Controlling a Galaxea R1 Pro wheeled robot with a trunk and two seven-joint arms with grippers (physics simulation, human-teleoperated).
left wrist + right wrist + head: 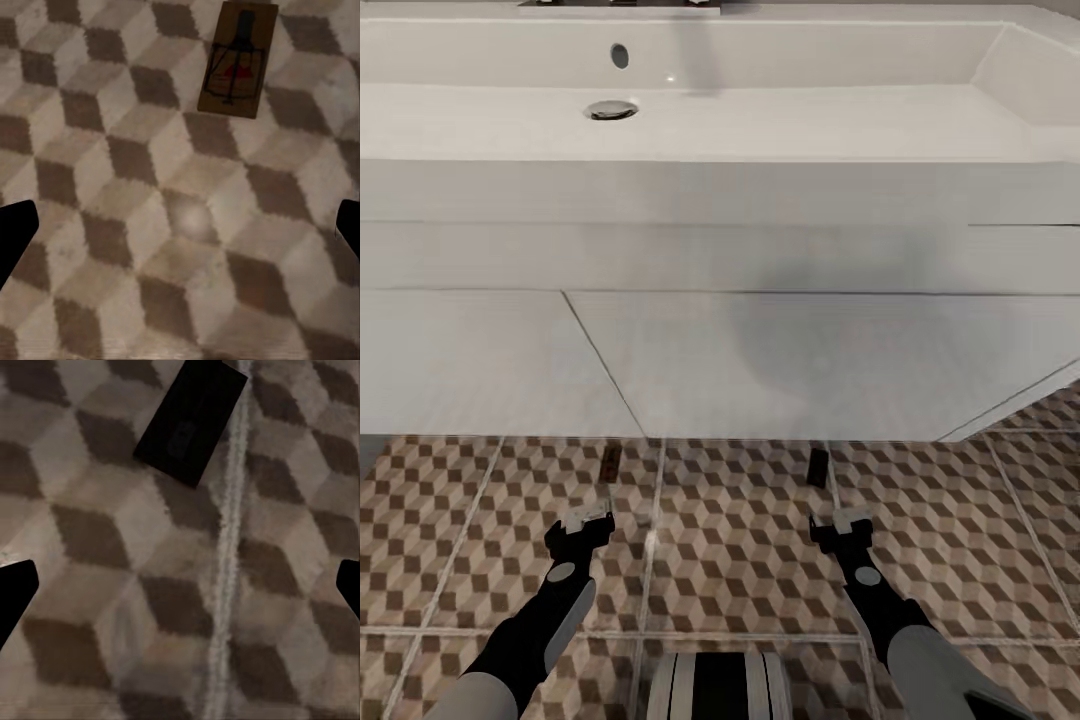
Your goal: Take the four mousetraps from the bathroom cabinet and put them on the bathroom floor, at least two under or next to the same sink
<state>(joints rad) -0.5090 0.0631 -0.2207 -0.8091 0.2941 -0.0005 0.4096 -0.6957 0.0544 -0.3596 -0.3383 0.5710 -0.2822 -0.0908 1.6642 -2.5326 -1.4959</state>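
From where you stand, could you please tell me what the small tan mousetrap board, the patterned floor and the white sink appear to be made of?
The small tan mousetrap board looks like matte wood carrying thin dark wire, likely metal. The cube-patterned floor looks like ceramic tile, given its pale grout lines and a faint sheen. The white sink seems glazed ceramic or similar: smooth, uniformly white, with a small highlight.

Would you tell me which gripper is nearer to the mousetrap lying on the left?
The left gripper: it hovers just short of the left mousetrap, while the right gripper hovers well to its right.

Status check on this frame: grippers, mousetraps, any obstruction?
Left gripper and right gripper open, empty, low over the bathroom floor. Two mousetraps down by the sink base: one, another. Nothing in the way.
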